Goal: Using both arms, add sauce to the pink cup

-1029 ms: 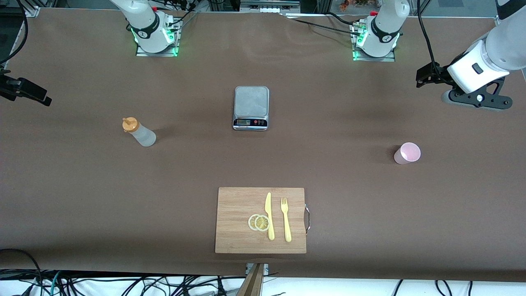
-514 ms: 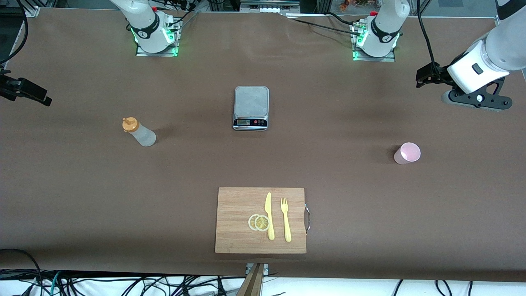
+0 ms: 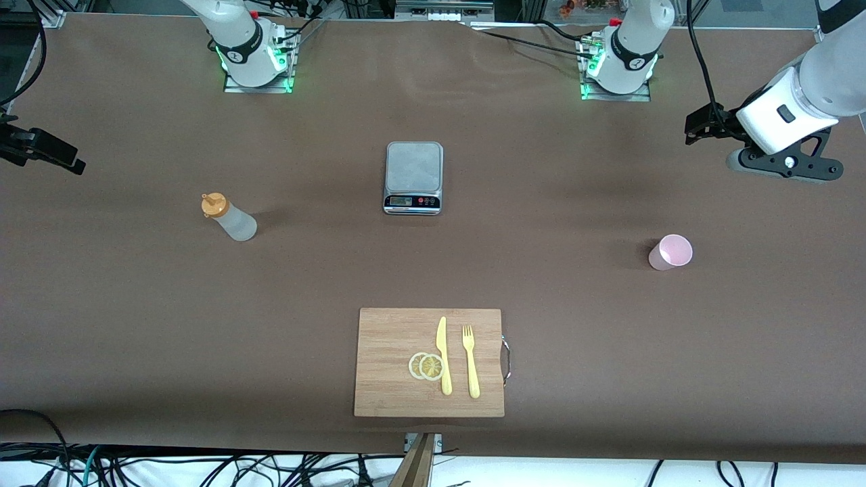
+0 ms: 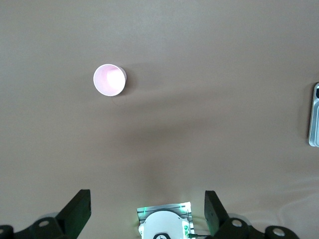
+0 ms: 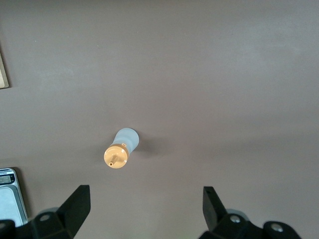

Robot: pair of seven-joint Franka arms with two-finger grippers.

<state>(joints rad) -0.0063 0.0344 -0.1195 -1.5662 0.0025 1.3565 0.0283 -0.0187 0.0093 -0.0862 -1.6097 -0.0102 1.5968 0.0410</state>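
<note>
nothing on the table has shifted in the last second; both arms hold high, so no grasp has begun. left gripper (image 4: pixel 147 211) hangs with fingers apart over the table near the cup (image 3: pixel 670 252). right gripper (image 5: pixel 146 209), fingers likewise apart, hangs near the sauce (image 3: pixel 229 216), which stands toward the right arm's end.

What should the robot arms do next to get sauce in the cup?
Probably bring the open right gripper down around the sauce bottle, which stands untouched toward the right arm's end. The open left gripper hangs high over the table, and the pink cup stands upright and empty.
</note>
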